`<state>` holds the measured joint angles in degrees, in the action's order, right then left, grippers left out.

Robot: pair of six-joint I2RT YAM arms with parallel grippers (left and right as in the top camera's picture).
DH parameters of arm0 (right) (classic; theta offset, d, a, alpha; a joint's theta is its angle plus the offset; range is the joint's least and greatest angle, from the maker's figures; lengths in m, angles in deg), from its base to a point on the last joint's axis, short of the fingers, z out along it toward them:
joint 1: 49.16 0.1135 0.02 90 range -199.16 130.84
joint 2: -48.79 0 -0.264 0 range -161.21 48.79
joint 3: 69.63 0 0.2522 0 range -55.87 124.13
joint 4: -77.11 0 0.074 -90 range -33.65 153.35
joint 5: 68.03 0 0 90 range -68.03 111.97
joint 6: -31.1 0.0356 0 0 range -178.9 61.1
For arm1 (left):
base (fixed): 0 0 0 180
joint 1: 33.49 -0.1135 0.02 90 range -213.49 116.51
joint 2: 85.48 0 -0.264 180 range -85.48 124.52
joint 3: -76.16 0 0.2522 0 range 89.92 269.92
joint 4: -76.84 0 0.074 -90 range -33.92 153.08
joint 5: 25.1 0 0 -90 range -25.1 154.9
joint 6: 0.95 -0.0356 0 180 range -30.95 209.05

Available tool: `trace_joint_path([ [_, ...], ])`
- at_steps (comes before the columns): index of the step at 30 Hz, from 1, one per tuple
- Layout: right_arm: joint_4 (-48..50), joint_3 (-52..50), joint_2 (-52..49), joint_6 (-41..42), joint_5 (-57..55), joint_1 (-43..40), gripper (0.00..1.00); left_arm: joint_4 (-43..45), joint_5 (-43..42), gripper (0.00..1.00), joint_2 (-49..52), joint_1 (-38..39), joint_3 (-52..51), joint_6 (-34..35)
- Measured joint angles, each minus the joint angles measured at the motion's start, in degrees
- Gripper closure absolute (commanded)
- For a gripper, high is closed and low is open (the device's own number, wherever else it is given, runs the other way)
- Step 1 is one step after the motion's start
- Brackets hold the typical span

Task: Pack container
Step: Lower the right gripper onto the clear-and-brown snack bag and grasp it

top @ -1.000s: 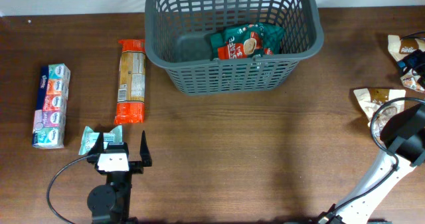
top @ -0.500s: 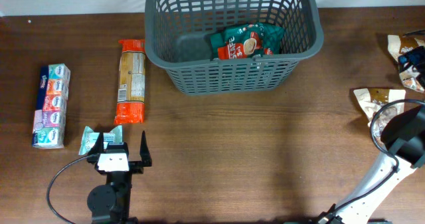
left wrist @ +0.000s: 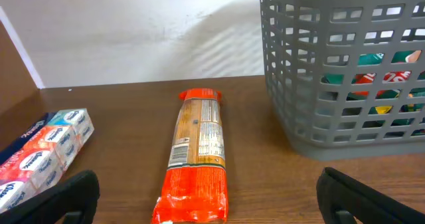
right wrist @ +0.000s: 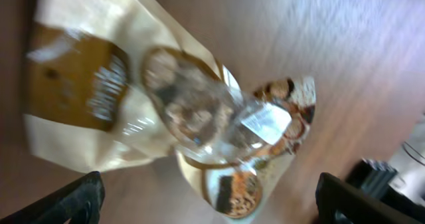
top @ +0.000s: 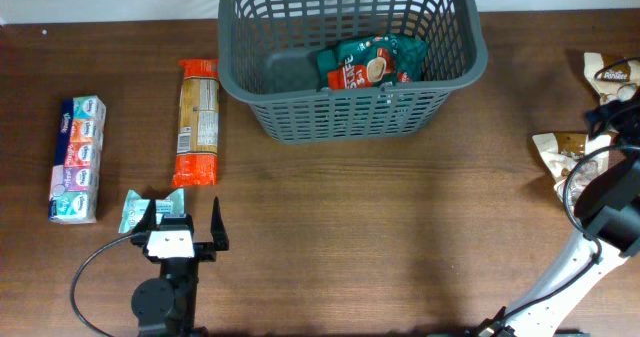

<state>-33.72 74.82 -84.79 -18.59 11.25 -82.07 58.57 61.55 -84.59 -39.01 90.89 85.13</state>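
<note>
At the right edge, the right gripper [right wrist: 211,201], jaws spread like the left gripper's [top: 183,219], has uncovered the far snack pouch [top: 612,72], nothing picked yet.

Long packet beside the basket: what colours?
The long packet has orange-red ends and a tan middle; left wrist view shows it best.
</note>
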Motion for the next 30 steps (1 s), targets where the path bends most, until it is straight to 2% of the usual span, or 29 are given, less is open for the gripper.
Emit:
trace_joint_path([
  [15,0.0,-8.5,10.7,-3.3,-0.3,-0.1,0.01,0.0,0.0,0.01,0.0,0.0,0.0,0.0],
  [21,0.5,-15.8,13.3,-4.5,-1.0,-0.2,0.01,0.0,0.0,0.01,0.0,0.0,0.0,0.0],
  [30,12.6,-25.6,14.2,-13.1,-1.6,-0.4,0.01,0.0,0.0,0.01,0.0,0.0,0.0,0.0],
])
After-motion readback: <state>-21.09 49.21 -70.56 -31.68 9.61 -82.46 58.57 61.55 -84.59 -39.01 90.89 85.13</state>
